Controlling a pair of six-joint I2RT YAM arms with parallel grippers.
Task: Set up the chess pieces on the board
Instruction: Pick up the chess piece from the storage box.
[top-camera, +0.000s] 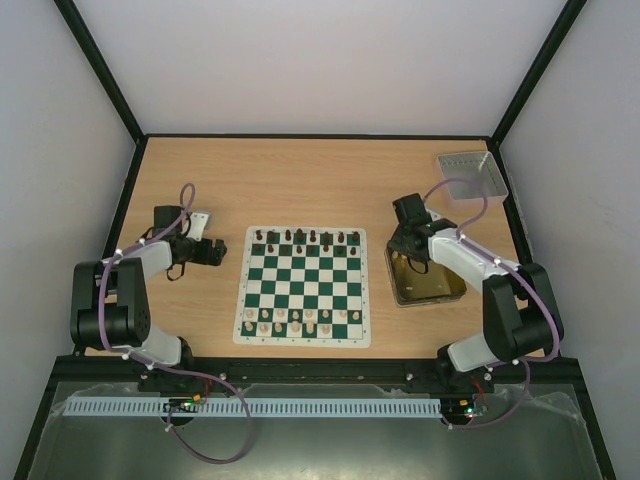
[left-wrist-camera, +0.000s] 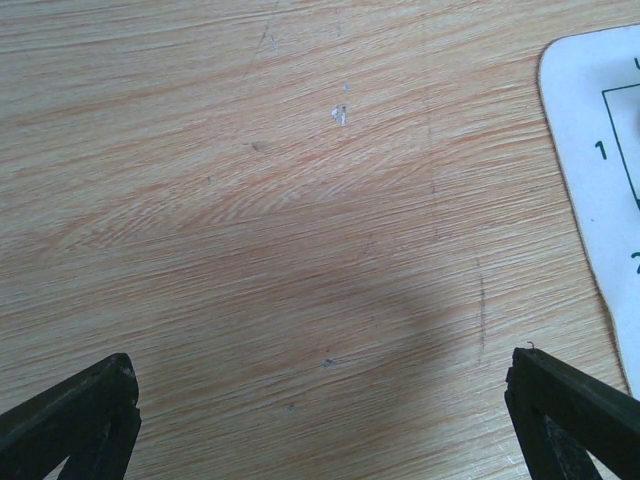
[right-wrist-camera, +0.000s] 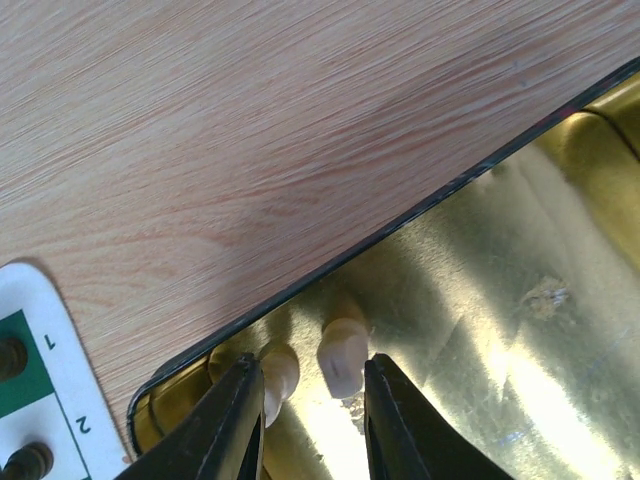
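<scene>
Where the right claw hangs low inside the gold tin, its jaws stand only partly open. A cream chess piece sits between the fingertips, close to one finger. A second cream piece sits right against the other finger. A sliver of tin floor shows between the two pieces, so the claw has no firm hold on either; whether the pads touch them cannot be told. Off to this claw's side, past the tin's rim and a strip of bare table, lies a corner of the chessboard, with two dark pieces on its edge squares.

From above, the board sits between the two claws, a row of dark pieces along its far edge and cream pieces on its near rows. The grey tray lies beyond the right claw, near the table's far corner.

The left claw is spread fully wide and holds nothing, with only wood grain beneath it. The board's rounded corner is just off to its side.
</scene>
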